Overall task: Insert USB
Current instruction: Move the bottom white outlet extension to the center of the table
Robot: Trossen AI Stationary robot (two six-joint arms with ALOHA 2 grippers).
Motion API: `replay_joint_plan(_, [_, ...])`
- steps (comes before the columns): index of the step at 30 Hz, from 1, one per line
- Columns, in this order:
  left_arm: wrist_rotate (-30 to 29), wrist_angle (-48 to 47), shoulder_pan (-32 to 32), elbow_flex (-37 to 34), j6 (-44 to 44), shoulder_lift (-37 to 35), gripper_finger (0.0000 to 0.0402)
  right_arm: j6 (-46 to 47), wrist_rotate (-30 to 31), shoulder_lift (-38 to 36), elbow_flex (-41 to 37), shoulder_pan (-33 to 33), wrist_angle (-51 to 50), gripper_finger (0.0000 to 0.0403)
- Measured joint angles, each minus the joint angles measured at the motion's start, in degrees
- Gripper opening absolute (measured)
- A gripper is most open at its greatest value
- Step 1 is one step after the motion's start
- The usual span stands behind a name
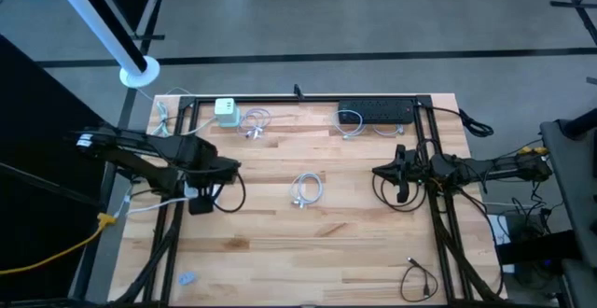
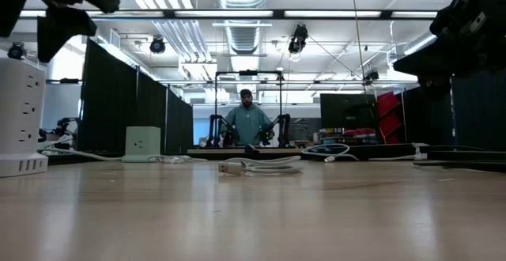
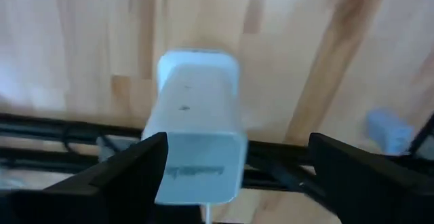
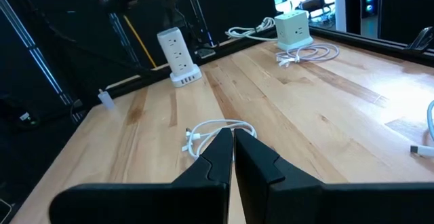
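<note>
A white coiled USB cable (image 1: 306, 189) (image 2: 257, 166) (image 4: 217, 134) lies on the wooden table's middle. A white tower power strip (image 3: 196, 122) (image 4: 178, 58) (image 2: 20, 111) stands upright on its base at the table's left edge. My left gripper (image 1: 201, 199) (image 3: 237, 149) hangs open above it, pointing down, with a finger out to either side of the tower's top and apart from it. My right gripper (image 1: 401, 182) (image 4: 232, 149) is shut and empty, held level above the table's right side, pointing toward the cable.
A pale green cube charger (image 1: 227, 112) (image 4: 293, 27) with white cables and a black power strip (image 1: 376, 112) sit along the far edge. A black cable (image 1: 420, 275) lies near right, a small bluish piece (image 1: 187, 277) near left. A person (image 2: 247, 119) stands beyond the table.
</note>
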Motion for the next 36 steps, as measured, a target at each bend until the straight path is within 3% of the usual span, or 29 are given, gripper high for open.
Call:
replay_joint_plan(5, [-5.7, 0.1, 0.2, -2.7, 3.0, 0.9, 0.0367, 0.4, 0.0, 0.6, 0.0, 0.0, 0.0, 0.0])
replay_joint_plan(10, [-2.2, 0.2, 0.1, -5.5, 4.5, 1.8, 0.0368, 3.0, -0.2, 1.9, 0.0, 0.0, 0.0, 0.0])
replay_joint_plan(22, [-2.9, 0.1, 0.1, -10.7, 5.7, 1.9, 0.0351, 3.3, -0.2, 4.9, 0.0, 0.0, 0.0, 0.0])
replay_joint_plan(28, [-2.9, 0.0, 0.1, -13.4, 6.1, 1.8, 0.0296, 3.4, -0.2, 4.9, 0.0, 0.0, 0.1, 0.0])
replay_joint_plan(36, [-2.4, 1.1, 0.1, -13.1, 6.2, 1.8, 0.0298, 5.8, -0.2, 4.9, 0.0, 0.0, 0.2, 0.0])
